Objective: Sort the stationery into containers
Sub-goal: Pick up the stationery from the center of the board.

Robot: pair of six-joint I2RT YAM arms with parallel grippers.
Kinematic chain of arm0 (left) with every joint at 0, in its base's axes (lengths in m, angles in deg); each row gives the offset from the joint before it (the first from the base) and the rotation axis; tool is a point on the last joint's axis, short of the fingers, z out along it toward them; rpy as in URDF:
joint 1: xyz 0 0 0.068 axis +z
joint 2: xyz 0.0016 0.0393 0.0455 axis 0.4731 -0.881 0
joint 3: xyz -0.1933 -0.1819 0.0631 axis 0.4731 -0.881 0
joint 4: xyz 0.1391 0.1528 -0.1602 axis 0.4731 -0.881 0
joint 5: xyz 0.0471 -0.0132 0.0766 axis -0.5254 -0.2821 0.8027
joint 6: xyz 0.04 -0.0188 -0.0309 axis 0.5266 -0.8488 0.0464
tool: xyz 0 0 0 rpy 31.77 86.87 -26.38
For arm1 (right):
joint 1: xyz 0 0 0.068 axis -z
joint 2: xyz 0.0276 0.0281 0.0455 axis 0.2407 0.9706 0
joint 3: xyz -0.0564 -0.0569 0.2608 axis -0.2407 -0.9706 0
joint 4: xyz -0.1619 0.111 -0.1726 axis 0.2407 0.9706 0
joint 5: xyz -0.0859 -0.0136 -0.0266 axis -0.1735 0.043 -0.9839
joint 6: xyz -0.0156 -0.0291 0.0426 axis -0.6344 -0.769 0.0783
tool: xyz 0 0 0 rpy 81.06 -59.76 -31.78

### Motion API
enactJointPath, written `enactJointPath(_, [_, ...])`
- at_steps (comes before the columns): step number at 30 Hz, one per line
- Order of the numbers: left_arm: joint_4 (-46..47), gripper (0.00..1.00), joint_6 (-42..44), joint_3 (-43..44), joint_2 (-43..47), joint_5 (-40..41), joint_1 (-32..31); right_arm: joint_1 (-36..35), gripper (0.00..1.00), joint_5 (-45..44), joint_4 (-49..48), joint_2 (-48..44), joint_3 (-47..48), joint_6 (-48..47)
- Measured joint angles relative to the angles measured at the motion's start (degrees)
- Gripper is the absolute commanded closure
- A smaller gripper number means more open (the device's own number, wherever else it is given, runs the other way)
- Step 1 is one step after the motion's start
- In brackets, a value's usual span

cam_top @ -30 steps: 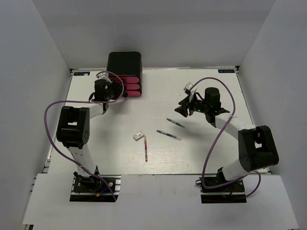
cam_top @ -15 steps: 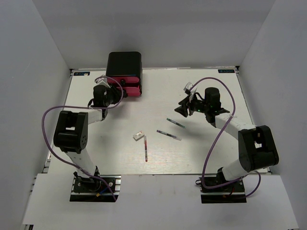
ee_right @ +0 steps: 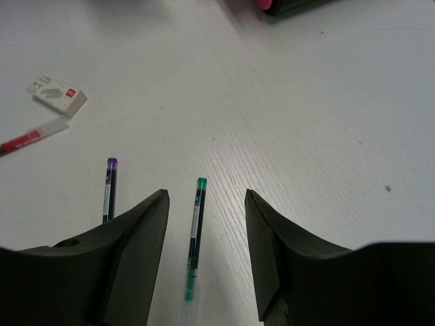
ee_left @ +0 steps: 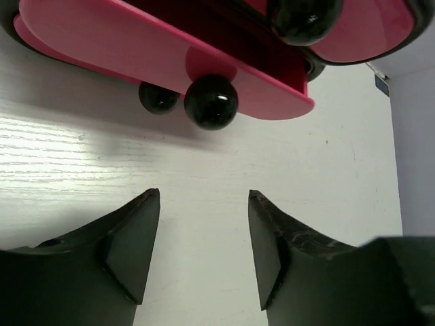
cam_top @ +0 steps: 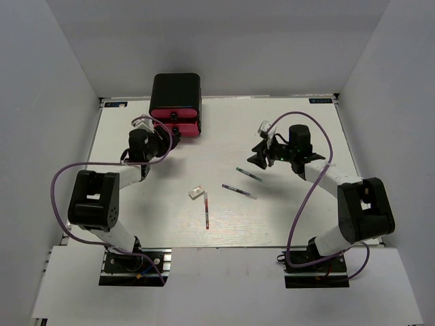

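Left gripper (ee_left: 204, 197): jaws wide, nothing held; black knobs (ee_left: 211, 102) just ahead, three counted.
Right gripper (ee_right: 206, 197): jaws wide, nothing held, above green pen (ee_right: 196, 234).
Pens: three, middle of tabletop (cam_top: 306, 217); also purple pen (ee_right: 109, 190), red pen (ee_right: 27, 138).
White block (ee_right: 57, 94): one, near red pen.
Pink drawers (cam_top: 175, 122): far edge, in one black box (cam_top: 175, 88).

Bare table (ee_left: 340, 170) between left tool (ee_left: 204, 197) and black knob (ee_left: 211, 102), green pen (ee_right: 196, 238) below right tool's (ee_right: 206, 195) gap

The right claw (ee_right: 206, 193) hides the lower end of the purple pen (ee_right: 109, 190); the picture edge cuts the red pen (ee_right: 24, 140).
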Motion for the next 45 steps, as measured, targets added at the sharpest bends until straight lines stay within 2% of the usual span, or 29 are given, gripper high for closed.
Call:
enactJointPath(2, [-0.37, 0.25, 0.02, -0.28, 1.4, 0.0, 0.0, -0.24, 0.42, 0.46, 1.51, 0.15, 0.44, -1.49])
enactJointPath(10, [-2.69, 0.22, -0.28, -3.63, 8.85, -0.15, 0.0, -4.2, 0.4, 2.75, 13.51, 1.6, 5.64, -14.4])
enactJointPath(14, [-9.14, 0.22, -1.49, -5.42, 15.02, 0.04, -0.02, -8.33, 0.49, 4.26, 20.76, 3.48, 9.11, -23.74])
enactJointPath(19, [-20.35, 0.2, -2.75, -7.67, 27.61, 2.56, -0.11, -15.8, 0.6, 5.16, 29.27, 11.21, 18.86, -34.71])
enactJointPath(23, [-27.85, 0.2, -3.82, -10.29, 39.06, 4.85, -0.11, -20.87, 0.63, 5.11, 34.1, 18.03, 26.86, -39.47])
enactJointPath(28, [-38.51, 0.17, -6.23, -14.62, 52.63, 7.8, -0.09, -25.44, 0.57, 4.57, 36.22, 23.87, 32.02, -41.31])
enactJointPath(34, [-50.18, 0.16, -8.04, -16.98, 63.93, 10.29, -0.09, -29.11, 0.54, 2.86, 37.38, 27.21, 33.75, -41.75])
enactJointPath(40, [-56.83, 0.16, -9.27, -17.0, 67.95, 11.69, -0.09, -31.58, 0.49, 0.68, 37.38, 29.14, 34.12, -41.68])
enactJointPath(45, [-59.32, 0.16, -9.99, -17.0, 68.37, 12.2, -0.09, -32.61, 0.49, -1.38, 37.35, 30.62, 34.97, -41.64])
